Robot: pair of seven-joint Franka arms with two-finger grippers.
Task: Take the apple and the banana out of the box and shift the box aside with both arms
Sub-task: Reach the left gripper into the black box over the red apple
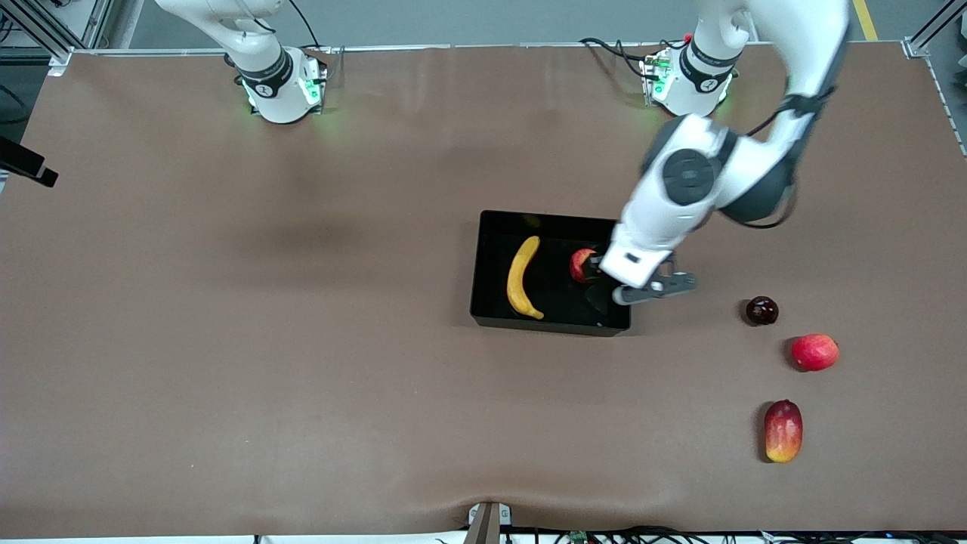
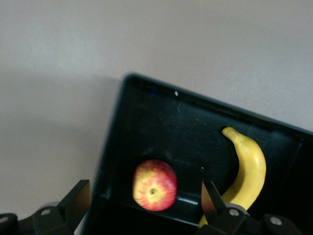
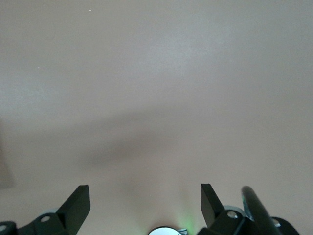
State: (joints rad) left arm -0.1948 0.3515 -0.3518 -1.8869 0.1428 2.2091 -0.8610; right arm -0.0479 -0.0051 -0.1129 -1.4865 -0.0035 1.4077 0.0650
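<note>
The black box (image 1: 487, 272) sits mid-table. The yellow banana (image 1: 521, 277) lies in it toward the right arm's end. The red apple with yellow patches (image 1: 581, 265) lies in it by the wall at the left arm's end. My left gripper (image 1: 602, 278) hangs over that end of the box, well above the apple, open and empty. In the left wrist view the apple (image 2: 154, 184) shows between the spread fingers (image 2: 78, 196), apart from both, with the banana (image 2: 248, 169) and the box wall (image 2: 110, 147) around it. My right gripper (image 3: 145, 193) is open over bare table; the right arm waits near its base.
Three fruits lie on the table toward the left arm's end, all nearer the front camera than the box's middle: a small dark purple fruit (image 1: 761, 310), a round red fruit (image 1: 814, 352) and an oblong red-yellow mango (image 1: 783, 431).
</note>
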